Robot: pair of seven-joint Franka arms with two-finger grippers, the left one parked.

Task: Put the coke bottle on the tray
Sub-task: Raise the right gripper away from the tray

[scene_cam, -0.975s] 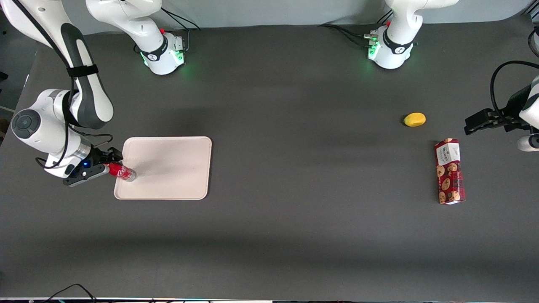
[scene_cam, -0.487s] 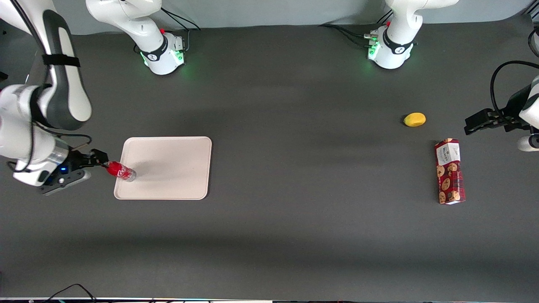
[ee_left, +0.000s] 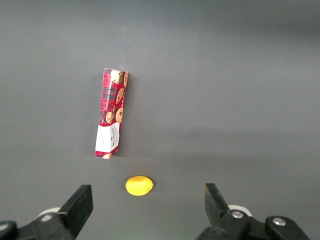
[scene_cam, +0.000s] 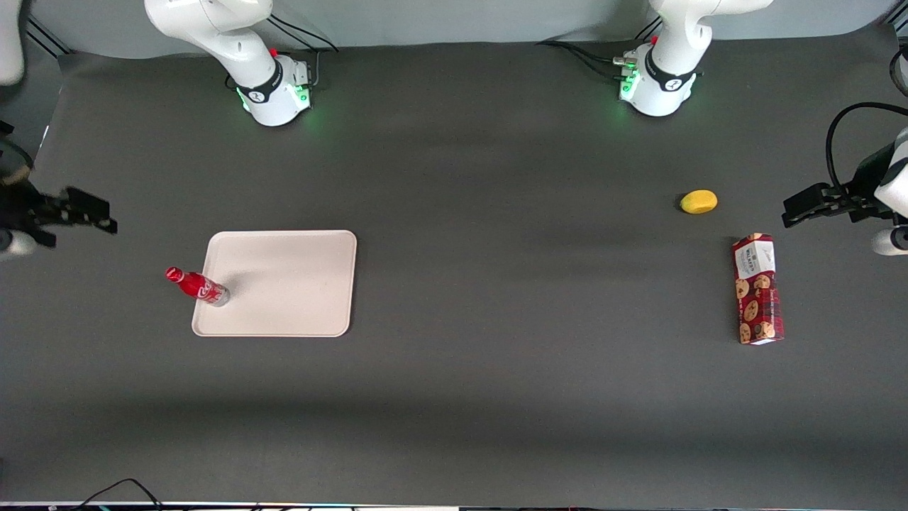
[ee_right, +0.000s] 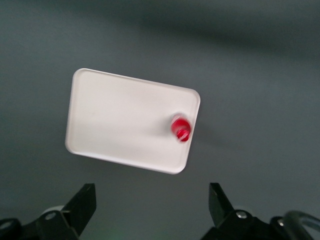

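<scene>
The coke bottle (scene_cam: 197, 286), small and red with a red cap, stands upright on the cream-white tray (scene_cam: 298, 284), near the tray's edge toward the working arm's end. My right gripper (scene_cam: 105, 216) is open and empty. It hangs high above the table, away from the tray, toward the working arm's end. In the right wrist view I look down on the bottle's cap (ee_right: 180, 128) on the tray (ee_right: 115, 120), with the gripper (ee_right: 151, 210) spread wide and nothing between its fingers.
A red cookie box (scene_cam: 757, 289) lies flat toward the parked arm's end, with a yellow lemon-like object (scene_cam: 699, 201) farther from the front camera. Both show in the left wrist view: the box (ee_left: 111, 120) and the yellow object (ee_left: 138, 185).
My gripper has let go of the bottle, risen and pulled away from the tray toward the working arm's end. The bottle stays standing on the tray.
</scene>
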